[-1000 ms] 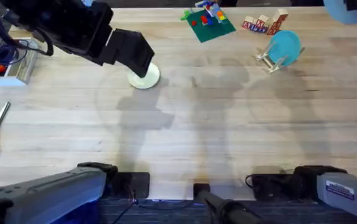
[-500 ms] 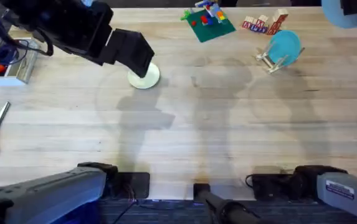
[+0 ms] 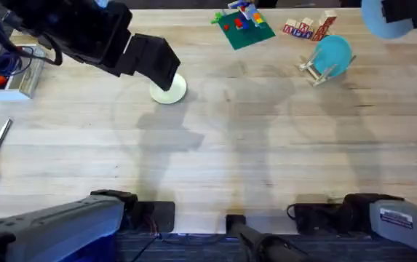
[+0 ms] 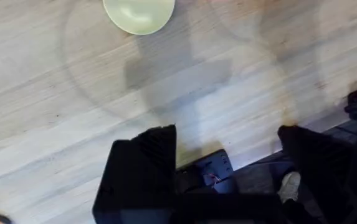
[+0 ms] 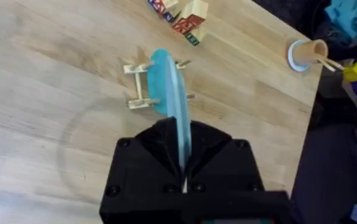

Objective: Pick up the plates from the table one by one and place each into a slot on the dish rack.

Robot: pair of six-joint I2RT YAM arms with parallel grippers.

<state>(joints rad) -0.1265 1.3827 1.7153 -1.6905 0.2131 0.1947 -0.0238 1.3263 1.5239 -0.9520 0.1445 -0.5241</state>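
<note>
While the pale yellow plate (image 3: pixel 169 89) lies flat on the table (image 3: pixel 266 167) toward 11 o'clock in the overhead view, the light blue plate (image 5: pixel 182 127) is pinched edge-on in the right gripper (image 5: pixel 182 134), whose fingers are closed on its rim. It is carried vertically, presumably so it can slide down between the dowels. The dish rack (image 5: pixel 138 84) sits below it, toward 1 o'clock on the table, and what looks like a darker teal plate (image 3: pixel 333 52) stands in one slot. The next move likely calls for lining the held plate up with a free slot. The left gripper (image 4: pixel 228 155) hangs spread wide with nothing in it, just short of the yellow plate, seemingly ready to take it. Lettered blocks (image 3: pixel 306 28) stand just beyond the rack at its 12 o'clock.
</note>
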